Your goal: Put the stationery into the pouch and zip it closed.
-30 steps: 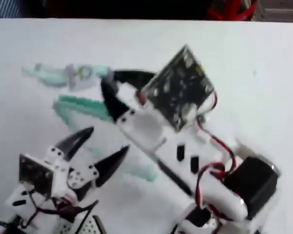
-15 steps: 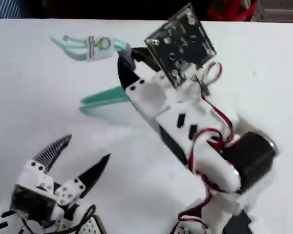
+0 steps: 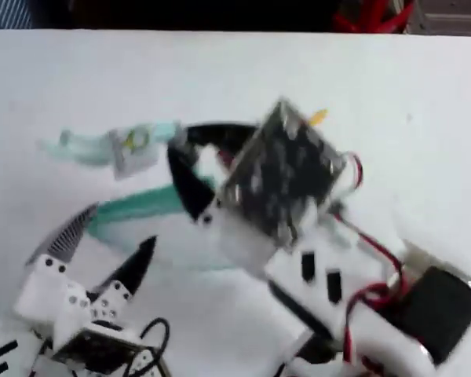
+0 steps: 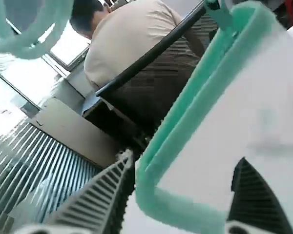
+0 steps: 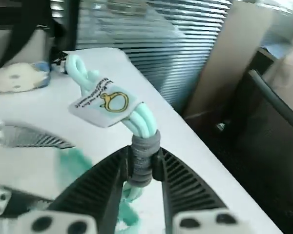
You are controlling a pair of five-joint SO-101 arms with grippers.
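While the right end effector (image 5: pixel 142 158) pinches it, the cord (image 3: pixel 82 149) points left.

pouch (image 3: pixel 141 206): white, mint-green edging
loop (image 3: pixel 82 147): mint green, grey band (image 5: pixel 144 157)
tag (image 5: pixel 105 102): white, yellow ring print
left gripper (image 3: pixel 118 228), right gripper (image 3: pixel 177 140): black jaws, white bodies
tabletop (image 3: pixel 424 94): white

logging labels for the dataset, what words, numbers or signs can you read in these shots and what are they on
White tag on the mint cord held in the right gripper: a line of small print beside a yellow ring emblem, too blurred to read.
Circuit board on an arm's wrist: no legible marking.
No other text can be read.
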